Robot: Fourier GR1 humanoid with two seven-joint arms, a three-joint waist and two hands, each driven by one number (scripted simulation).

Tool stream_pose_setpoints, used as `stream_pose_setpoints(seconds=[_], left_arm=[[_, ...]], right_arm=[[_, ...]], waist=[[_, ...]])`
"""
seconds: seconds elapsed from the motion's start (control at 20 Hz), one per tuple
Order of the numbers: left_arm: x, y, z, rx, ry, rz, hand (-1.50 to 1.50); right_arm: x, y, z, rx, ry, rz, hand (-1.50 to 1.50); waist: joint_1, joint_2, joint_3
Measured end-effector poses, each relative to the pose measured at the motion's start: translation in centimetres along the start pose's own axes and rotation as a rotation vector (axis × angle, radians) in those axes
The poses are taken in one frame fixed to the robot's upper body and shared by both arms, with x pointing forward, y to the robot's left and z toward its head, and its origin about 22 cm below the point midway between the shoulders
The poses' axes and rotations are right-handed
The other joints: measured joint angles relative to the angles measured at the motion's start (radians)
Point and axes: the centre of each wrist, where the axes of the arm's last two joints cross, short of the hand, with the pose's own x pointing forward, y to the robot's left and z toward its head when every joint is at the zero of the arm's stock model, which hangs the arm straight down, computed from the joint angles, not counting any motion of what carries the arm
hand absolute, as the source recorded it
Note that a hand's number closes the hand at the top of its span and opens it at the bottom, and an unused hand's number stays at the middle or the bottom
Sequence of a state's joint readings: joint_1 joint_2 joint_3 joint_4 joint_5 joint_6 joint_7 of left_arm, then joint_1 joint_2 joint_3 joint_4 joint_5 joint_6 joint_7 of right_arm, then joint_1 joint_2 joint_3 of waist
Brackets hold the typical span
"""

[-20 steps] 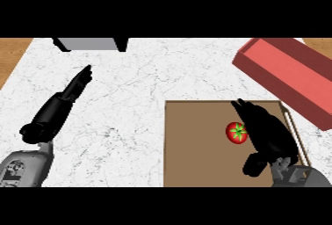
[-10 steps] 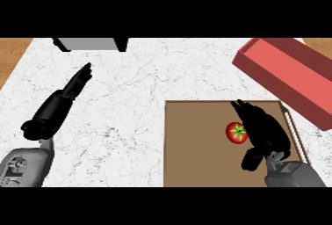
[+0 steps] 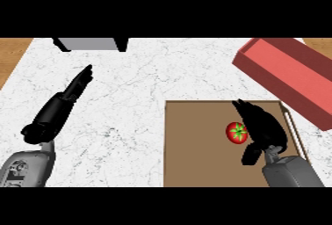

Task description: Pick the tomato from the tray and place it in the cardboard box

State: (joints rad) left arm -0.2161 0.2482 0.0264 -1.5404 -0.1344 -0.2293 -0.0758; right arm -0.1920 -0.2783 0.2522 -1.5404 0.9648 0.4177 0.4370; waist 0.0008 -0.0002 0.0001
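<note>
Sits on the brown tray (image 3: 194, 145), toward its right side: a red tomato (image 3: 237, 132) with a green star on top, not lifted. Just beside it, on its right, the right hand (image 3: 262, 127), fingers stretched forward along the tray and the thumb hanging lower near the wrist; looks open, with nothing held. Cannot tell if the palm already touches the tomato or is only very near.

Lies on the white marble surface (image 3: 130, 88) at the left, well apart from the tray: the left hand (image 3: 74, 88), fingers straight, holding nothing. Resting, probably no part in this step.

Stands beyond the tray, up and to the right: a red box (image 3: 292, 74), long and set at an angle. Does not look like cardboard, but seems to be the only container near, so likely the goal. At the top edge, a grey object (image 3: 91, 43), partly cut off.

Step in hand, as a judgement: closing on the tomato. To do well: bring the palm sideways until fingers and thumb are on opposite sides of the fruit, then curl round it evenly. A round smooth thing can roll away toward the left if pushed from one side only. After the grasp, lift straight up, clear of the tray edge, before moving toward the box.
</note>
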Motion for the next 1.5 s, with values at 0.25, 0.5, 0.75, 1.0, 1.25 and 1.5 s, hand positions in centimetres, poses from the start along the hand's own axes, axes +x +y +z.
stream_pose_setpoints(seconds=[0.25,0.5,0.75,1.0,1.25,1.5], left_arm=[[-0.2,0.1,0.6,-0.002,0.004,0.002,0.0],[0.4,0.0,-0.1,-0.001,0.003,0.001,0.0],[0.0,-0.1,0.2,-0.003,0.0,0.004,0.0],[0.2,-0.5,0.1,-0.019,-0.004,0.008,0.0],[0.2,-0.3,0.0,-0.029,-0.016,0.0,0.0],[-0.3,0.2,-0.3,-0.02,-0.002,-0.004,0.0]], right_arm=[[-0.2,1.2,-0.3,-0.039,-0.098,0.038,1.5],[0.4,1.2,-0.5,-0.132,-0.15,0.077,1.5],[0.4,1.3,-0.6,-0.229,-0.198,0.102,1.5],[3.3,-1.1,-3.5,-0.264,-0.341,0.074,1.5],[6.4,-5.1,-6.6,-0.302,-0.489,0.063,1.5],[8.6,-8.9,-6.7,-0.425,-0.566,0.1,1.5]], waist=[[0.001,-0.003,-0.003],[0.0,-0.004,-0.005],[-0.002,-0.004,-0.004],[0.017,0.003,-0.001],[0.03,0.008,0.0],[0.013,0.004,0.0]])
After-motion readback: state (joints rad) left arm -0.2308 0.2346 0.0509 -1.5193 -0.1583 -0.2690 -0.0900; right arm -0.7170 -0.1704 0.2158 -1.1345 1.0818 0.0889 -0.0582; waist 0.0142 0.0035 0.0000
